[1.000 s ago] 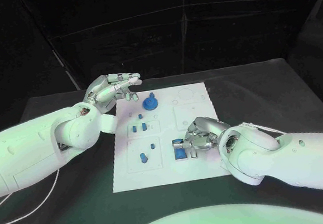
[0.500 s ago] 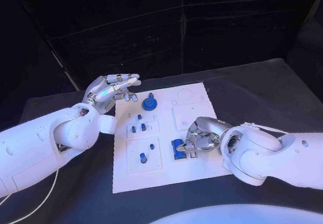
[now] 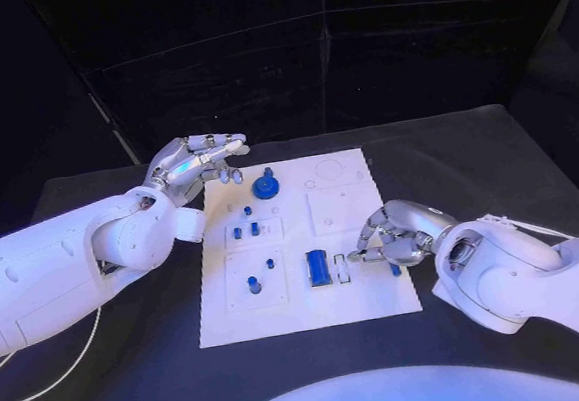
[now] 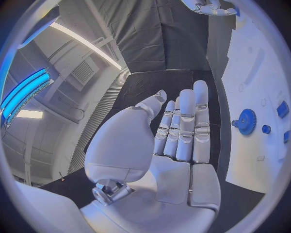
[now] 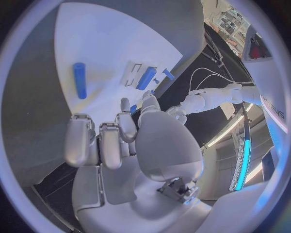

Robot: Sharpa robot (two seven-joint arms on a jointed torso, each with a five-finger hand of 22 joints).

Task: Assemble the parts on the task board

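Observation:
The white task board [image 3: 369, 295] lies mid-table. On it are a blue gear [image 3: 267, 185], several small blue pegs [image 3: 254, 283], a blue block [image 3: 318, 267] and a thin blue bar [image 3: 343, 269]. My right hand [image 3: 393, 234] hovers at the board's right edge with its fingers curled in. A short blue cylinder [image 3: 395, 268] lies just beside it, flat on the board [image 5: 79, 80]. A speck of blue shows between the thumb and a finger of this hand [image 5: 121, 141]; whether it is held I cannot tell. My left hand [image 3: 197, 163] floats off the far left corner, fingers straight, holding nothing.
The left wrist view shows the left hand [image 4: 179, 136] beside the board's edge, with the gear [image 4: 245, 121] and a peg [image 4: 266, 129] close by. Black table [image 3: 125, 375] surrounds the board on all sides. A white cable [image 3: 53, 380] trails at the left.
My right hand has moved right, off the blue block to the board's right edge, uncovering the block and bar. The left hand has stayed nearly still.

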